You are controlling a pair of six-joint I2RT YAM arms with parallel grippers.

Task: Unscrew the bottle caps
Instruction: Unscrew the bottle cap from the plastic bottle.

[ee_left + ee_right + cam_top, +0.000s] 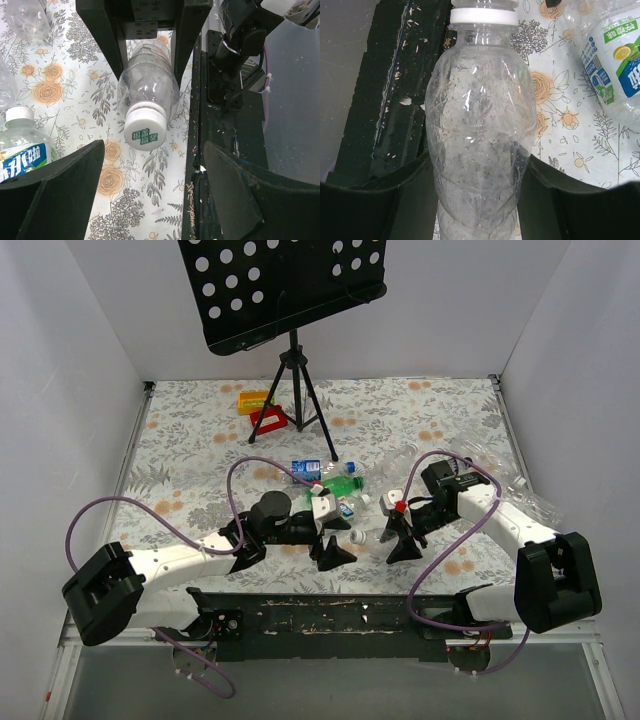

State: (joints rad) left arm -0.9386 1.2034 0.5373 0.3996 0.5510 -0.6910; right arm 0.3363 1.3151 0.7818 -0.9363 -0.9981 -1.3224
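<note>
Overhead view first: the two arms meet low in the middle of the frame, just above the black strip (330, 615) along the near edge. The right gripper (400, 542) has the clear bottle (375, 537) lying sideways. Its white cap (357, 537) points left at the left gripper (335, 550). The other bottles (335, 480) sit in a heap just above, toward the centre.

Left wrist view: the white cap (145, 132) is pretty much dead centre, facing us, with green lettering on top. The left gripper (152, 150) is spread wide, one finger (55, 195) at lower left and the other at lower right. We can see a gap between each finger and the cap, so it's holding nothing. At the top of the frame the right gripper's fingers pinch the bottle's body from both sides. A labelled bottle (22, 150) pokes in at the left edge.

Right wrist view: the clear bottle (480, 125) fills the middle with the cap at the top edge. The right gripper (477, 185) is clamped on its lower body, fingers pressing in from both sides.

So we reckon the step is lining up on the cap, which is still on. The next move looks like bringing the left fingers in around the cap's rim, squeezing squarely, then twisting while the right one stops the bottle spinning. It's thin plastic, so it could squash or slip.
</note>
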